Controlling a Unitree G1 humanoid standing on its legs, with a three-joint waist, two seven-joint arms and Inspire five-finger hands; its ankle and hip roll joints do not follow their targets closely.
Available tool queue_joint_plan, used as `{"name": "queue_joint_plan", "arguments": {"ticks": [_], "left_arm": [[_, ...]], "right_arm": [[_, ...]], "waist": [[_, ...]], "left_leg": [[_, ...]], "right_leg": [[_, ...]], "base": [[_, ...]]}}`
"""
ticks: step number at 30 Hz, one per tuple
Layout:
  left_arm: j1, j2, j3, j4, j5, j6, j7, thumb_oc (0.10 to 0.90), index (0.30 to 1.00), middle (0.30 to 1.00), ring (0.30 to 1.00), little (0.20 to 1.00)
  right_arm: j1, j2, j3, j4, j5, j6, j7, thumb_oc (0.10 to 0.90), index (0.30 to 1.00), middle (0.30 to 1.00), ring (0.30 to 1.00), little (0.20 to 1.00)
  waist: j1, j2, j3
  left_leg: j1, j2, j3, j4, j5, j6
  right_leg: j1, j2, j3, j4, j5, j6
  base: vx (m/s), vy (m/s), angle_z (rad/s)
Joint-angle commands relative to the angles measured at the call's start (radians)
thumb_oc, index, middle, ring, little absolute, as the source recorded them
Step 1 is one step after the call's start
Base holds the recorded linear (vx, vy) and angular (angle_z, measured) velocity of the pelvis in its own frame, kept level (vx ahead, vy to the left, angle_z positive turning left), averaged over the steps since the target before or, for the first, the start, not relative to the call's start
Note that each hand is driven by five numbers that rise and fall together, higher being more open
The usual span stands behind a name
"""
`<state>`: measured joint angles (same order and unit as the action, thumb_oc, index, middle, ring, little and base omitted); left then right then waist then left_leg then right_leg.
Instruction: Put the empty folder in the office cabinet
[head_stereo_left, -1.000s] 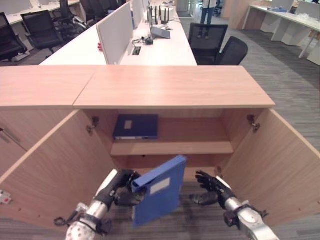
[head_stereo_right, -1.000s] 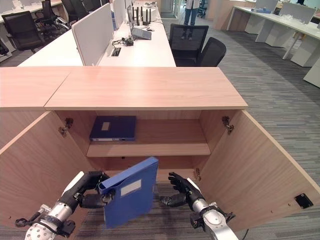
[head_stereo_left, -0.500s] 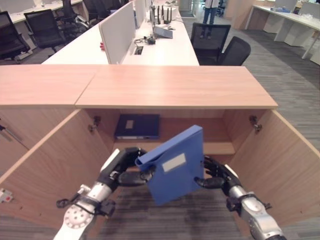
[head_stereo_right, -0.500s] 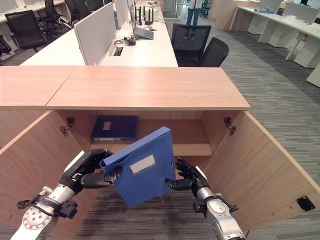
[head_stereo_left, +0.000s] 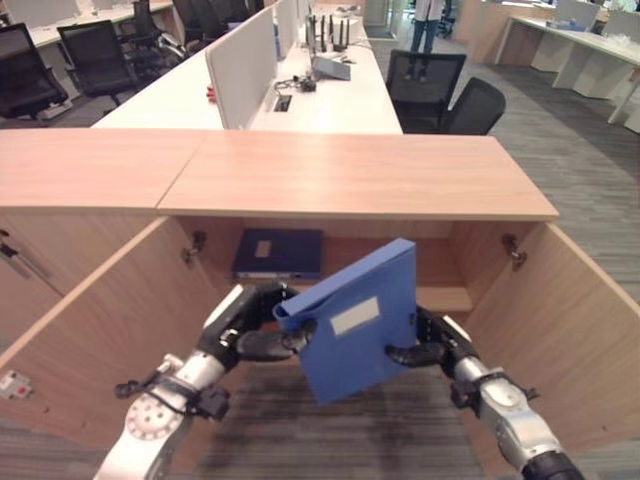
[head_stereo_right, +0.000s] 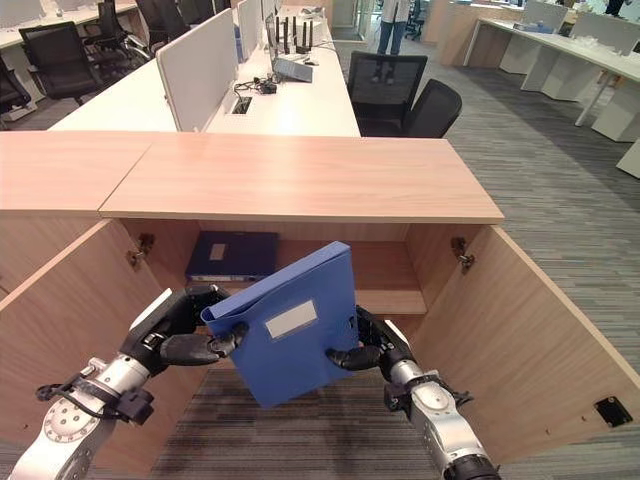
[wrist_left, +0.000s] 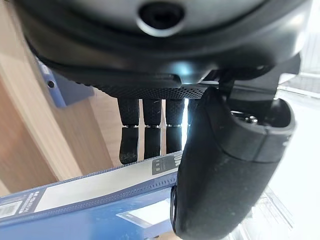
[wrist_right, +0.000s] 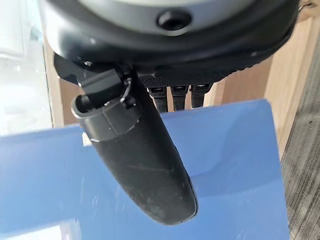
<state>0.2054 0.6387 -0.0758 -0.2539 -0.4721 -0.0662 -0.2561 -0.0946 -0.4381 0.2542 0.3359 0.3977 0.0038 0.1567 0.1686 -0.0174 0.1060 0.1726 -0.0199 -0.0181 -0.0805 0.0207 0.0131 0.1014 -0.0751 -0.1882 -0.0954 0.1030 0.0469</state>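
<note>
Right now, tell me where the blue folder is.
The blue folder is tilted between the left hand and right hand, before the open cabinet's shelf.

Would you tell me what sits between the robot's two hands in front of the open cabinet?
The blue folder, tilted: the left hand grips its spine end and the right hand is open around its opposite edge, as both eye views show.

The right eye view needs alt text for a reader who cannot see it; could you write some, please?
The left hand grips a tilted blue folder, the right hand open around its other edge, before the open cabinet. A darker folder lies flat on its shelf.
</note>
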Motion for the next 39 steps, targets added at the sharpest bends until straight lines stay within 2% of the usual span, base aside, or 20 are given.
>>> {"name": "queue_joint_plan", "arguments": {"ticks": [1, 3, 4, 5, 7, 8, 12, 13, 14, 18, 19, 20, 21, 22, 26, 27, 28, 31, 36, 39], "left_arm": [[-0.186, 0.083, -0.090, -0.089, -0.281, -0.066, -0.154, 0.400, 0.300, 0.300, 0.300, 0.300], [-0.203, 0.109, -0.099, -0.094, -0.316, -0.057, -0.179, 0.400, 0.300, 0.300, 0.300, 0.300], [-0.228, 0.143, -0.119, -0.096, -0.352, -0.042, -0.211, 0.400, 0.300, 0.300, 0.300, 0.300], [-0.289, 0.220, -0.162, -0.096, -0.408, -0.026, -0.267, 0.400, 0.300, 0.300, 0.300, 0.300], [-0.320, 0.247, -0.188, -0.089, -0.435, -0.018, -0.294, 0.400, 0.300, 0.300, 0.300, 0.300], [-0.396, 0.291, -0.264, -0.074, -0.479, 0.006, -0.350, 0.400, 0.300, 0.300, 0.300, 0.300], [-0.566, 0.326, -0.434, -0.048, -0.534, 0.021, -0.425, 0.400, 0.300, 0.300, 0.300, 0.300], [-0.639, 0.337, -0.512, -0.051, -0.536, 0.017, -0.455, 0.400, 0.300, 0.300, 0.300, 0.300], [-0.643, 0.337, -0.515, -0.050, -0.536, 0.016, -0.455, 0.400, 0.300, 0.300, 0.300, 0.300], [-0.717, 0.327, -0.626, -0.068, -0.534, 0.017, -0.486, 0.400, 0.300, 0.300, 0.300, 0.300], [-0.722, 0.323, -0.636, -0.071, -0.532, 0.015, -0.485, 0.400, 0.300, 0.300, 0.300, 0.300], [-0.726, 0.323, -0.644, -0.077, -0.527, 0.014, -0.486, 0.400, 0.300, 0.300, 0.300, 0.300], [-0.729, 0.321, -0.649, -0.084, -0.524, 0.012, -0.486, 0.400, 0.300, 0.300, 0.300, 0.300], [-0.729, 0.321, -0.649, -0.084, -0.524, 0.012, -0.486, 0.400, 0.300, 0.300, 0.300, 0.300], [-0.697, 0.306, -0.630, -0.106, -0.499, -0.009, -0.461, 0.400, 0.300, 0.300, 0.300, 0.300], [-0.656, 0.282, -0.603, -0.100, -0.484, -0.015, -0.442, 0.400, 0.300, 0.300, 0.300, 0.300], [-0.655, 0.282, -0.602, -0.100, -0.484, -0.015, -0.442, 0.400, 0.300, 0.300, 0.300, 0.300], [-0.531, 0.222, -0.513, -0.089, -0.453, -0.010, -0.396, 0.400, 0.300, 0.300, 0.300, 0.300], [-0.369, 0.157, -0.427, -0.068, -0.443, 0.002, -0.352, 0.400, 0.300, 0.300, 0.300, 0.300], [-0.332, 0.137, -0.418, -0.064, -0.439, 0.001, -0.337, 0.400, 0.300, 0.300, 0.300, 0.300]], "right_arm": [[-0.250, -0.033, 0.053, 0.002, 0.100, -0.106, 0.040, 0.800, 0.900, 0.900, 0.900, 0.900], [-0.269, -0.042, 0.066, 0.016, 0.111, -0.105, 0.055, 0.800, 0.900, 0.900, 0.900, 0.900], [-0.292, -0.053, 0.093, 0.033, 0.133, -0.100, 0.082, 0.800, 0.900, 0.900, 0.900, 0.900], [-0.337, -0.079, 0.144, 0.056, 0.178, -0.086, 0.141, 0.800, 0.900, 0.900, 0.900, 0.900], [-0.357, -0.095, 0.173, 0.061, 0.201, -0.082, 0.167, 0.800, 0.900, 0.900, 0.900, 0.900], [-0.398, -0.103, 0.235, 0.075, 0.279, -0.065, 0.230, 0.800, 0.900, 0.900, 0.900, 0.900], [-0.472, -0.091, 0.358, 0.069, 0.423, -0.039, 0.329, 0.800, 0.900, 0.900, 0.900, 0.900], [-0.501, -0.066, 0.423, 0.054, 0.485, -0.025, 0.366, 0.800, 0.900, 0.900, 0.900, 0.900], [-0.501, -0.066, 0.422, 0.055, 0.485, -0.025, 0.367, 0.800, 0.900, 0.900, 0.900, 0.900], [-0.519, -0.018, 0.547, -0.022, 0.571, -0.003, 0.419, 0.800, 0.900, 0.900, 0.900, 0.900], [-0.516, -0.010, 0.563, -0.032, 0.577, -0.002, 0.420, 0.739, 0.808, 0.808, 0.808, 0.808], [-0.510, -0.001, 0.582, -0.046, 0.583, 0.001, 0.423, 0.557, 0.535, 0.535, 0.535, 0.535], [-0.502, 0.007, 0.596, -0.060, 0.591, 0.005, 0.429, 0.435, 0.352, 0.352, 0.352, 0.352], [-0.502, 0.007, 0.596, -0.060, 0.591, 0.005, 0.428, 0.400, 0.300, 0.300, 0.300, 0.300], [-0.430, 0.064, 0.578, -0.102, 0.628, -0.018, 0.399, 0.400, 0.300, 0.300, 0.300, 0.300], [-0.382, 0.122, 0.542, -0.089, 0.660, -0.039, 0.369, 0.400, 0.300, 0.300, 0.300, 0.300], [-0.382, 0.123, 0.543, -0.088, 0.660, -0.039, 0.369, 0.400, 0.300, 0.300, 0.300, 0.300], [-0.263, 0.230, 0.458, -0.089, 0.719, -0.072, 0.326, 0.400, 0.300, 0.300, 0.300, 0.300], [-0.124, 0.299, 0.414, -0.087, 0.779, -0.089, 0.295, 0.400, 0.300, 0.300, 0.300, 0.300], [-0.088, 0.316, 0.404, -0.091, 0.805, -0.092, 0.286, 0.400, 0.300, 0.300, 0.300, 0.300]], "waist": [[-0.011, -0.044, -0.056], [-0.011, -0.045, -0.056], [-0.012, -0.046, -0.059], [-0.015, -0.047, -0.062], [-0.016, -0.048, -0.063], [-0.019, -0.050, -0.066], [-0.023, -0.053, -0.070], [-0.026, -0.054, -0.073], [-0.025, -0.055, -0.072], [-0.027, -0.056, -0.073], [-0.027, -0.056, -0.073], [-0.027, -0.056, -0.074], [-0.028, -0.056, -0.074], [-0.028, -0.056, -0.075], [-0.034, -0.054, -0.073], [-0.037, -0.052, -0.072], [-0.037, -0.052, -0.073], [-0.042, -0.046, -0.072], [-0.051, -0.040, -0.071], [-0.055, -0.037, -0.071]], "left_leg": [[0.015, -0.014, -0.066, -0.007, -0.094, -0.007], [0.015, -0.014, -0.065, -0.007, -0.093, -0.008], [0.015, -0.015, -0.064, -0.007, -0.092, -0.009], [0.014, -0.015, -0.062, -0.007, -0.090, -0.011], [0.015, -0.015, -0.062, -0.007, -0.090, -0.012], [0.014, -0.014, -0.061, -0.007, -0.087, -0.014], [0.013, -0.013, -0.063, -0.007, -0.083, -0.018], [0.013, -0.012, -0.062, -0.007, -0.082, -0.018], [0.013, -0.012, -0.062, -0.007, -0.082, -0.018], [0.011, -0.011, -0.059, -0.007, -0.080, -0.019], [0.011, -0.011, -0.059, -0.007, -0.079, -0.019], [0.010, -0.010, -0.058, -0.007, -0.079, -0.019], [0.010, -0.010, -0.058, -0.007, -0.080, -0.019], [0.010, -0.010, -0.059, -0.007, -0.080, -0.019], [0.011, -0.009, -0.058, -0.007, -0.081, -0.018], [0.012, -0.008, -0.056, -0.007, -0.082, -0.018], [0.012, -0.008, -0.056, -0.007, -0.082, -0.018], [0.013, -0.007, -0.054, -0.007, -0.086, -0.016], [0.016, -0.005, -0.050, -0.007, -0.091, -0.015], [0.018, -0.005, -0.048, -0.007, -0.092, -0.014]], "right_leg": [[0.061, -0.032, -0.044, 0.008, -0.063, 0.056], [0.061, -0.032, -0.043, 0.008, -0.062, 0.057], [0.061, -0.031, -0.041, 0.008, -0.061, 0.058], [0.059, -0.031, -0.041, 0.008, -0.058, 0.060], [0.059, -0.031, -0.040, 0.008, -0.058, 0.061], [0.059, -0.031, -0.041, 0.008, -0.056, 0.064], [0.058, -0.030, -0.042, 0.008, -0.053, 0.067], [0.057, -0.030, -0.041, 0.008, -0.052, 0.068], [0.057, -0.030, -0.041, 0.008, -0.052, 0.068], [0.054, -0.030, -0.042, 0.008, -0.050, 0.069], [0.053, -0.030, -0.042, 0.008, -0.050, 0.069], [0.053, -0.030, -0.043, 0.008, -0.051, 0.069], [0.053, -0.030, -0.043, 0.008, -0.051, 0.069], [0.053, -0.030, -0.043, 0.008, -0.051, 0.069], [0.052, -0.031, -0.043, 0.008, -0.052, 0.068], [0.050, -0.031, -0.041, 0.008, -0.052, 0.066], [0.050, -0.031, -0.041, 0.008, -0.053, 0.066], [0.050, -0.030, -0.037, 0.008, -0.057, 0.063], [0.050, -0.028, -0.032, 0.008, -0.061, 0.059], [0.050, -0.028, -0.031, 0.008, -0.061, 0.058]], "base": [[0.00, 0.000, 0.00], [0.00, 0.000, 0.00], [0.00, 0.000, 0.00], [0.00, 0.000, 0.00], [0.00, 0.000, 0.00], [0.00, 0.000, 0.00], [0.00, -0.011, 0.02], [0.00, 0.000, 0.00], [0.00, -0.017, 0.03], [0.00, -0.005, 0.01], [0.00, 0.000, 0.00], [0.00, 0.000, 0.00], [0.00, 0.000, 0.00], [0.00, 0.000, 0.00], [0.00, 0.000, 0.00], [0.00, 0.000, 0.00], [0.00, 0.000, 0.00], [0.01, 0.014, -0.07], [0.00, 0.002, -0.05], [0.00, 0.000, 0.00]]}}
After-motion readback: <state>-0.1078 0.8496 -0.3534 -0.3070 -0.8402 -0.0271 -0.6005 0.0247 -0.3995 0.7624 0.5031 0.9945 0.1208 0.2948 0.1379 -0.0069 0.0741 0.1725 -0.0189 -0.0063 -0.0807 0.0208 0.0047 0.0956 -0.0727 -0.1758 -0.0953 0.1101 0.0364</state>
